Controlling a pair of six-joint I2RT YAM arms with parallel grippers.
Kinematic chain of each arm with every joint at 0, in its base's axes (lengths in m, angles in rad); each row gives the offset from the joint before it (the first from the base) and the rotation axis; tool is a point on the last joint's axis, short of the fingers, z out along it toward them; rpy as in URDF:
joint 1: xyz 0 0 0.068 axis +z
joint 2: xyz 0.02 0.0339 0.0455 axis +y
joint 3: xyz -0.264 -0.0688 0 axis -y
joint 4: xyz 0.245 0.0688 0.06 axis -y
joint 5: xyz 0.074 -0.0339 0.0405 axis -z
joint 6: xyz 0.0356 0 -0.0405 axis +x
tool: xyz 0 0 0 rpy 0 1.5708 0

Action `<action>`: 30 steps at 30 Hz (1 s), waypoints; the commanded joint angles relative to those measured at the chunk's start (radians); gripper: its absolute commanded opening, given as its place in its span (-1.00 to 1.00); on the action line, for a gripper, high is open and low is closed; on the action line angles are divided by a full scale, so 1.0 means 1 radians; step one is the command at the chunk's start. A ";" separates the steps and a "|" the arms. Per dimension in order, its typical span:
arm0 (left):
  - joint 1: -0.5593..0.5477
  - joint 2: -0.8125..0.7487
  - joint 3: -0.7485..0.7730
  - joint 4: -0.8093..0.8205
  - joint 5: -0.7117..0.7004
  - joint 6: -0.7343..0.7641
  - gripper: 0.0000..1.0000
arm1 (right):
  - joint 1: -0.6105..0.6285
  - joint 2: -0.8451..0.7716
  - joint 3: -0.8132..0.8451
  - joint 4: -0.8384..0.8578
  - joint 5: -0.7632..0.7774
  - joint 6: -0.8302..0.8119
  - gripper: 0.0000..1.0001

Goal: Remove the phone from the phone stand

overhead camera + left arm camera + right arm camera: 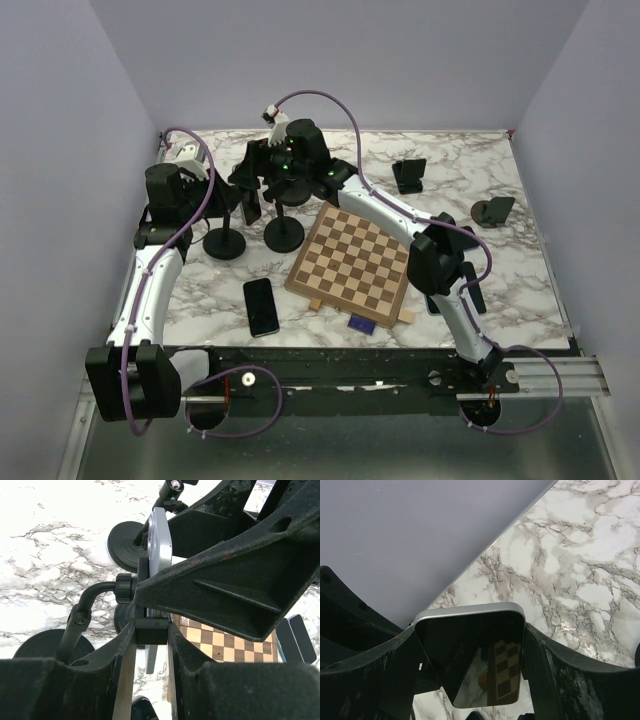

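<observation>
As seen from the right wrist, the phone [475, 630] sits between the right gripper [470, 675] fingers, which press on both long edges: gripping it. It has a silver rim and dark glass mirroring a checkered pattern. Judged rigid, thin and fairly light; the smooth rim is likely slippery and the glass fragile. The long edges look the sensible hold. No brand or writing legible.

Left wrist: phone seen edge-on, not yet clear of the stand [82, 612] cradle. Left gripper [151, 631] is closed on the cradle's lower lip, apparently bracing it. No markings readable.

Top: both grippers meet over the stand, toward the far left of the bench [480, 260]. A second phone [262, 306] lies flat near the chessboard [355, 260]. No text resolvable.
</observation>
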State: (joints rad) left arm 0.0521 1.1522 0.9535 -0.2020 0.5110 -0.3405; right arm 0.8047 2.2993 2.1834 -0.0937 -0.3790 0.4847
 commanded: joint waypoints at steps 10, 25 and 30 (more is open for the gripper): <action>-0.005 -0.062 -0.100 0.038 0.052 0.037 -1.00 | -0.051 0.022 0.009 0.200 -0.440 -0.009 -0.99; 0.011 -0.095 -0.119 0.043 0.026 0.049 -1.00 | -0.072 0.026 -0.060 0.608 -0.736 0.304 -0.99; 0.011 -0.124 -0.125 0.025 -0.077 0.065 -1.00 | -0.057 -0.038 -0.145 0.665 -0.656 0.396 -0.99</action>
State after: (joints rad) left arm 0.0578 1.0573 0.8520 -0.1577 0.5365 -0.3107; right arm 0.7246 2.3569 2.0777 0.4278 -1.0164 0.7418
